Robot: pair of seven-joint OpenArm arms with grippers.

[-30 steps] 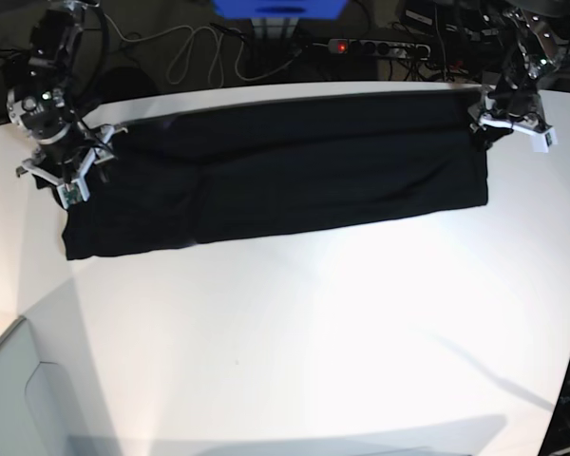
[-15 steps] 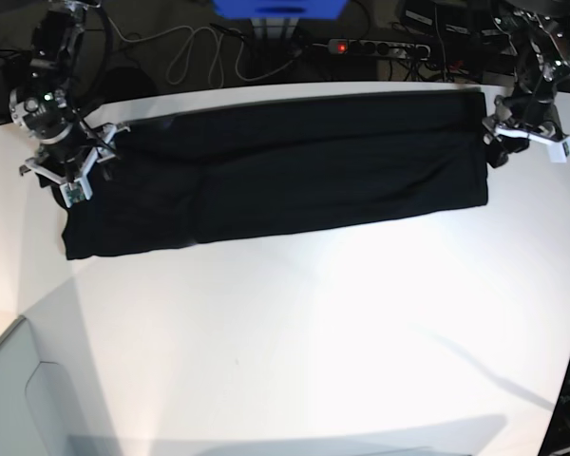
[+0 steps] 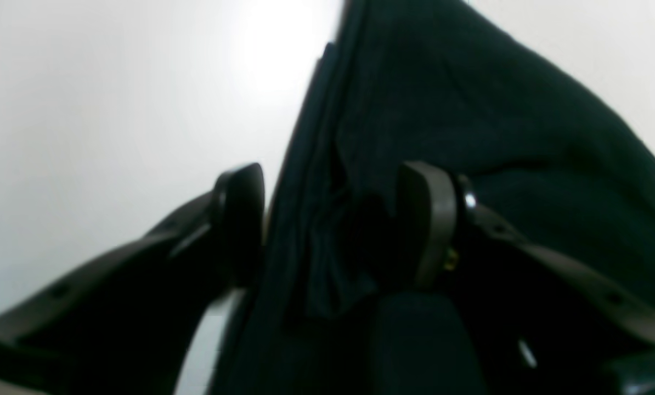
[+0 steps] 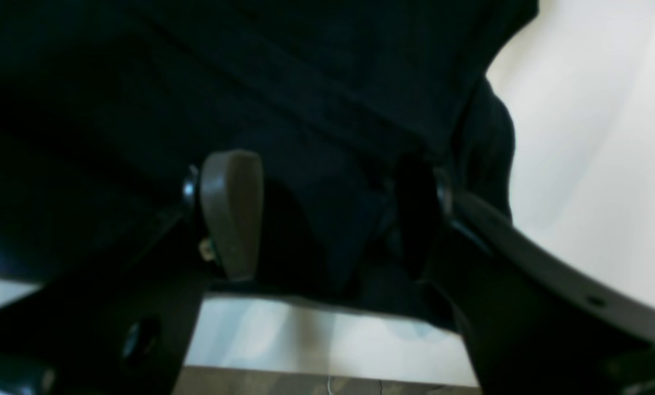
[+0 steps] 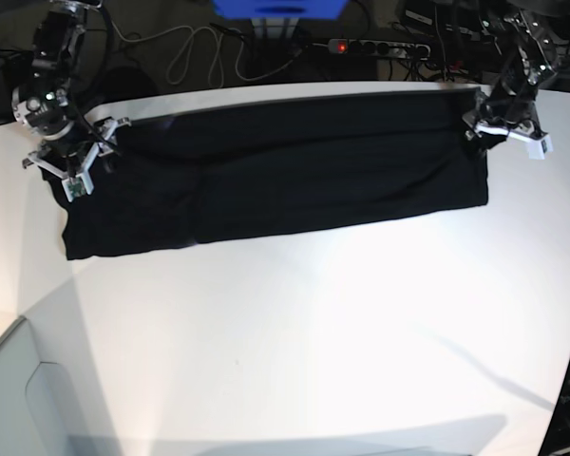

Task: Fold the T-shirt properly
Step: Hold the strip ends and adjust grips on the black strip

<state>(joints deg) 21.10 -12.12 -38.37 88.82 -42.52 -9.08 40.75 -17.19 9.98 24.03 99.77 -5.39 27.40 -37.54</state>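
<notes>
Now, left end effector (image 3: 330, 225): spread wide, one pad on bare white, the other over black cloth, with a bunched edge of the T-shirt (image 5: 275, 171) between them; nothing pinched that I can see.
Right end effector (image 4: 327, 214): parted too, straddling a thick dark fold at the opposite end of the garment; the pads stand clear of the cloth, so I read it as released.
Position, seen from the base: my left end effector (image 5: 502, 128) sits at the far corner on that view's right, my right end effector (image 5: 73, 163) at the far corner on its left.
Why so, in my judgement: both poised at the two ends of the far edge, ready to close on it and carry that edge over for another lengthwise fold.
T-shirt: a long black band lying flat across the far part of the surface (image 5: 313, 342), plain side up, no print showing.
Surface: white, glossy, glare near the middle, bare in front of the cloth.
Room: a power strip (image 5: 380, 46) with a red light, loose cables (image 5: 195, 52) and a blue object (image 5: 280, 9) behind the far edge.
</notes>
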